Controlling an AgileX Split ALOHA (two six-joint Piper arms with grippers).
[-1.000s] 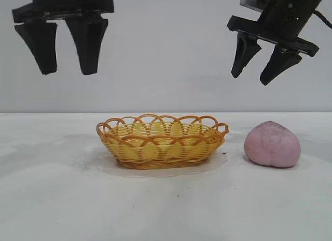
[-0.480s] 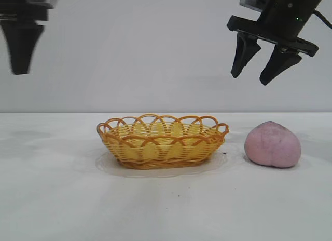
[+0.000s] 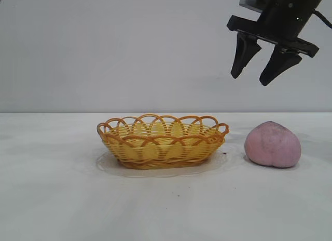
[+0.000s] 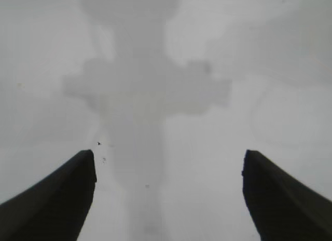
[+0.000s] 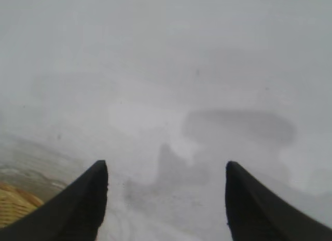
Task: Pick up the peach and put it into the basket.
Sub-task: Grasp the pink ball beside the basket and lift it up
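Right arm's matte black gripper (image 3: 258,76): two tapering, pointed fingers beneath a flat black crossbar; grey block and thin black cable above. Left arm's matte black gripper (image 4: 168,199): two matching wedge-shaped fingers.

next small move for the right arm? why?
Probably move the right gripper over the peach. Its jaws hang open and empty, not yet over the peach, which lies on the table beside the basket, not in it. The left gripper is open over bare table.
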